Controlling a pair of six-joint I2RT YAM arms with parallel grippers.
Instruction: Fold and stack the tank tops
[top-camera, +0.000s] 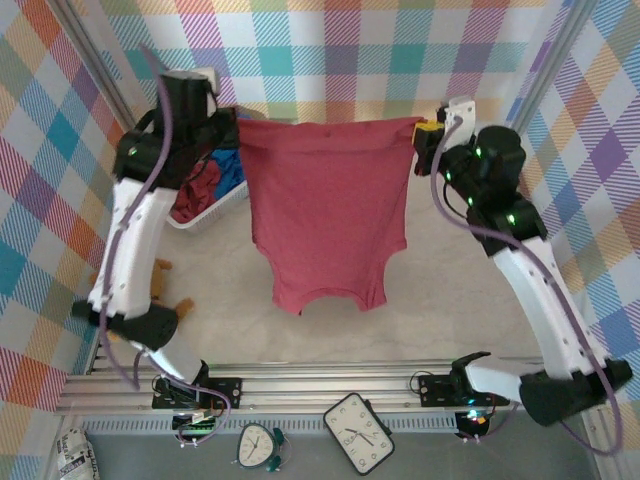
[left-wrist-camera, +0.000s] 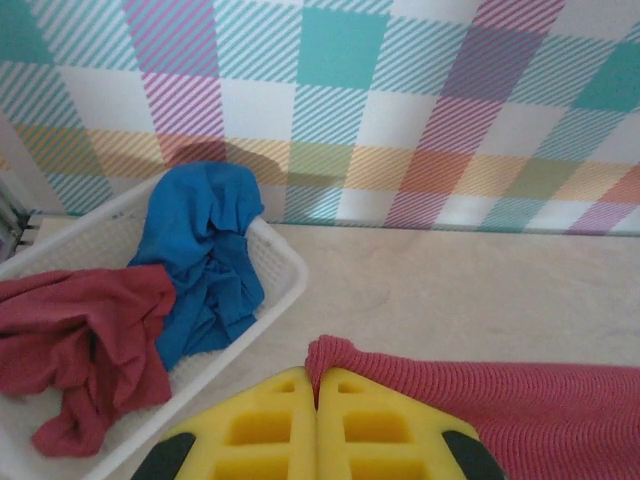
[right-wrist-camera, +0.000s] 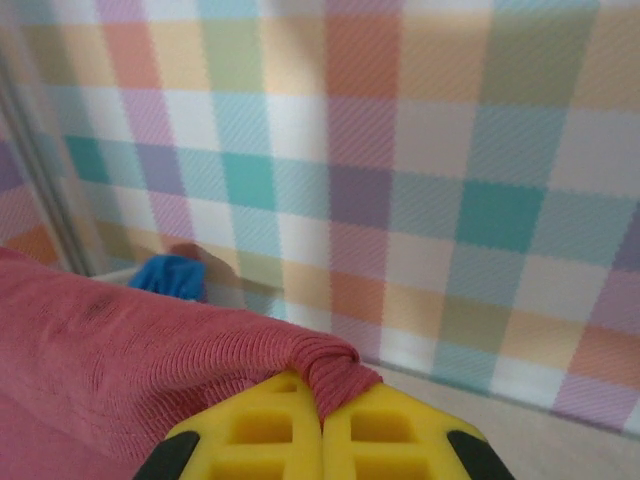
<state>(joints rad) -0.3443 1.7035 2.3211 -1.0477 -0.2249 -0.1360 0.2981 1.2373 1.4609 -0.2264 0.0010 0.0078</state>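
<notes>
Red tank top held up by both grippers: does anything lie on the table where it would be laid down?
Nothing visible does. The white basket stands to the left of the red tank top, not below it; the table behind the cloth is hidden.

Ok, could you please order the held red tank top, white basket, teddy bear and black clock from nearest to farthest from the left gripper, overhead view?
1. Red tank top: pinched in the left gripper.
2. White basket: back left, beside the arm.
3. Teddy bear: left side, partly behind the arm.
4. Black clock: past the near rail, centre.
</notes>
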